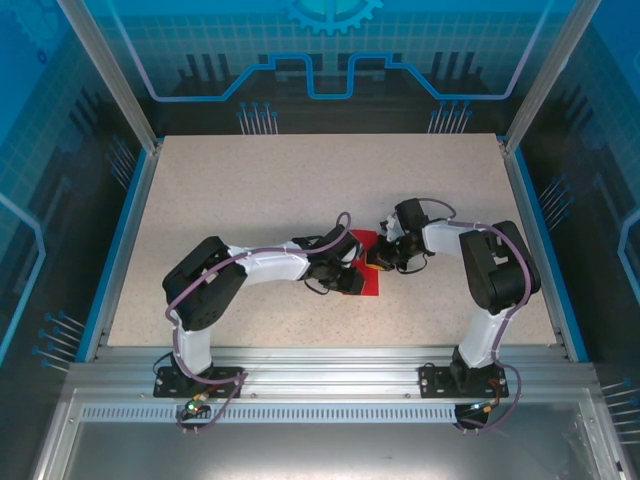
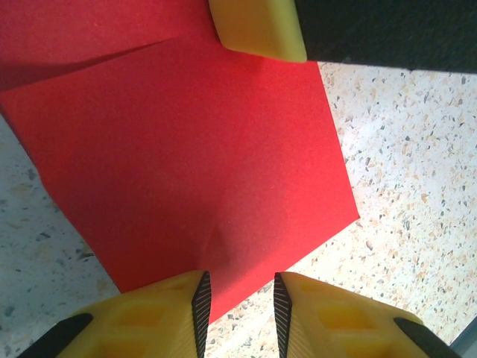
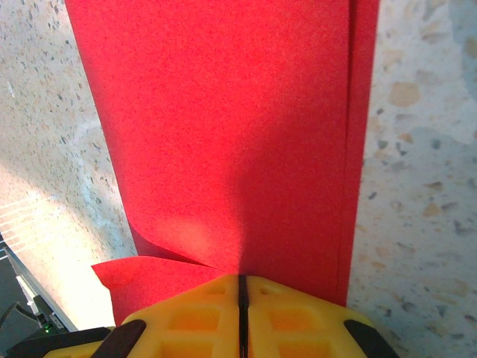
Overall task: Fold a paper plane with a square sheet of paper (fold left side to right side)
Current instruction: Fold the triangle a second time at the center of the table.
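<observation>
While the grippers meet, the right one pinches the square sheet of paper (image 1: 363, 240).
From above, left gripper (image 1: 348, 283) and right gripper (image 1: 382, 260) stand close over it. Left wrist view: fingers (image 2: 168, 313) slightly spread, sheet flat ahead. Right wrist view: fingers (image 3: 194, 321) pressed together on its edge.

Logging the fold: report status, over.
Left gripper fingers apart over red paper edge. Right gripper shut, tips on it. Paper partly folded, on table. Nothing blocking.

From above, the left pincer (image 1: 349, 283) and right pincer (image 1: 381, 260) hide much of the square sheet of paper (image 1: 365, 241); its folds are too small to tell.
</observation>
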Controlling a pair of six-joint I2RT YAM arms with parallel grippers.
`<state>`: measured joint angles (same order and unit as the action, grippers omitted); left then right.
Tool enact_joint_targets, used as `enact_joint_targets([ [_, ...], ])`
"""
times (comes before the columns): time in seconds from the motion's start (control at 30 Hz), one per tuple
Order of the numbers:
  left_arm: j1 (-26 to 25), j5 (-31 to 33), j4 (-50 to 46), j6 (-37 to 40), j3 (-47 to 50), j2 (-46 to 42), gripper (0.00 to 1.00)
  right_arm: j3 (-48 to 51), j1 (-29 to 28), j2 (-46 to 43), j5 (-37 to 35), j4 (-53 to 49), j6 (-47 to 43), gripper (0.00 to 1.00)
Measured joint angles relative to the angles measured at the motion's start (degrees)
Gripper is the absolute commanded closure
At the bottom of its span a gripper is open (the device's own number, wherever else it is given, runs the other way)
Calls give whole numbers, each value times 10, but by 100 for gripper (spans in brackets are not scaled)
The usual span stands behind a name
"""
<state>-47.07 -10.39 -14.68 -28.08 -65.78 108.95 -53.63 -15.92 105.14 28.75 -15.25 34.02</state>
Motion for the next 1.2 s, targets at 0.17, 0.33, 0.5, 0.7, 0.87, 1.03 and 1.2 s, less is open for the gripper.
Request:
enact_joint_targets([
  [0.17, 1, 0, 0, -6, 2, 0, 70, 0, 0, 0, 0, -1, 0, 91],
  [0.33, 1, 0, 0, -17, 13, 0, 71, 0, 0, 0, 0, -1, 0, 91],
  [0.5, 4, -3, 11, -31, 21, 0, 71, 0, 0, 0, 0, -1, 0, 91],
  [0.7, 8, -11, 23, -40, 31, -4, 71, 0, 0, 0, 0, -1, -2, 91],
  [0.87, 8, -11, 45, -51, 52, -16, 71, 0, 0, 0, 1, -1, -2, 91],
  [1.03, 9, -10, 59, -62, 78, -33, 71, 0, 0, 0, 4, -3, -2, 91],
  [1.2, 9, -10, 66, -66, 95, -45, 71, 0, 0, 1, 5, -3, -4, 91],
])
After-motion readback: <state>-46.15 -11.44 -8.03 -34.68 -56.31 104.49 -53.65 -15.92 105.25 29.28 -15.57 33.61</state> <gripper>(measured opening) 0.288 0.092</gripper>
